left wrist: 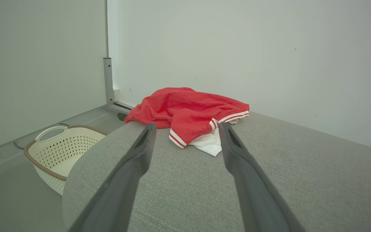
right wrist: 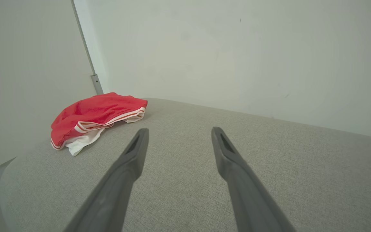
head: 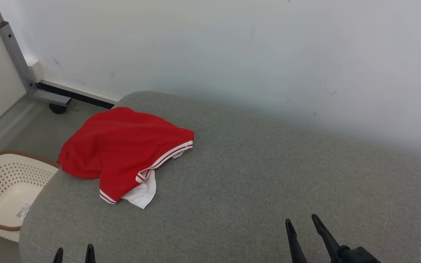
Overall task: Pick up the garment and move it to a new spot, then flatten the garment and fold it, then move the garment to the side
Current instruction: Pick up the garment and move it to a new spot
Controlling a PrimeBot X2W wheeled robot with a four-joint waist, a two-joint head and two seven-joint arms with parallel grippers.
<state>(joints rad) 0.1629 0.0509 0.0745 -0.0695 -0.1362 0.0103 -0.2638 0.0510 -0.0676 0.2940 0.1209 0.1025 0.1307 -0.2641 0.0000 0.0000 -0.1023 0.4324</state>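
Note:
A crumpled red garment (head: 122,146) with white stripes and a white inner layer lies bunched at the left end of the grey cushioned surface (head: 254,175). It also lies ahead in the left wrist view as the garment (left wrist: 188,112) and at the far left in the right wrist view as the garment (right wrist: 92,116). My left gripper (head: 74,254) stands open at the lower left, well short of the cloth, with nothing between its fingers. My right gripper (head: 302,223) is open at the lower right, far from the garment and empty.
A cream perforated laundry basket (head: 2,190) sits on the floor beside the surface's left end. A white wall (head: 254,51) runs close behind the surface. A grey metal frame on a caster (head: 31,80) stands in the far left corner.

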